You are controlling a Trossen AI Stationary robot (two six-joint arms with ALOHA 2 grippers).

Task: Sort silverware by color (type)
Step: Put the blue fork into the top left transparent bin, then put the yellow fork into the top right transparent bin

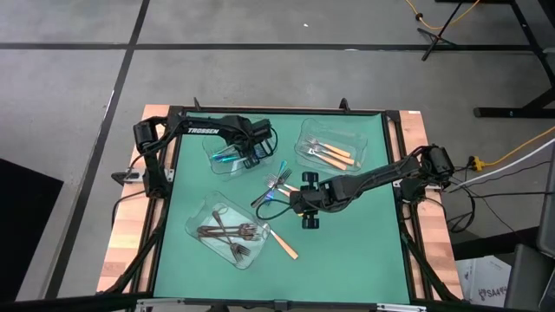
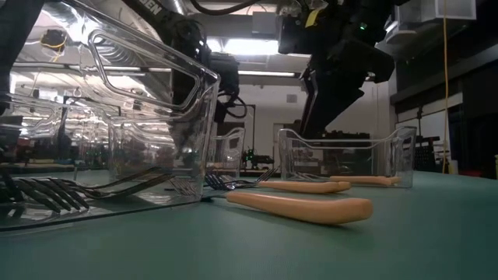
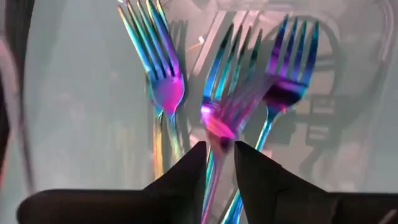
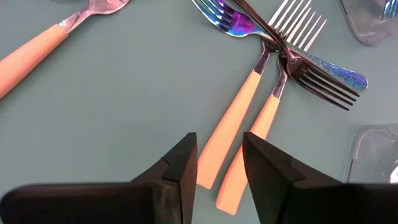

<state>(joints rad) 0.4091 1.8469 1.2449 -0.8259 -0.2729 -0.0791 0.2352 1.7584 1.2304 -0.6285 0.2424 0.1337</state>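
Iridescent forks [image 3: 224,106] lay in the far-left tray [image 1: 227,158], the left gripper [image 3: 219,163] reaching down over them, fingers slightly parted around a handle. Right of that tray, the right gripper [image 4: 219,163] stretched low, spread over two orange forks [image 4: 239,118] on the mat.

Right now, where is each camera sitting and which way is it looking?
High view: above, looking straight down; both arms, left gripper over the iridescent forks' tray, right gripper by loose forks.
Low view: table height, looking across; arms hang above an orange-handled fork.
Left wrist view: faces iridescent forks; gripper shows.
Right wrist view: faces two orange-handled forks; gripper open.
High and right wrist share those forks.
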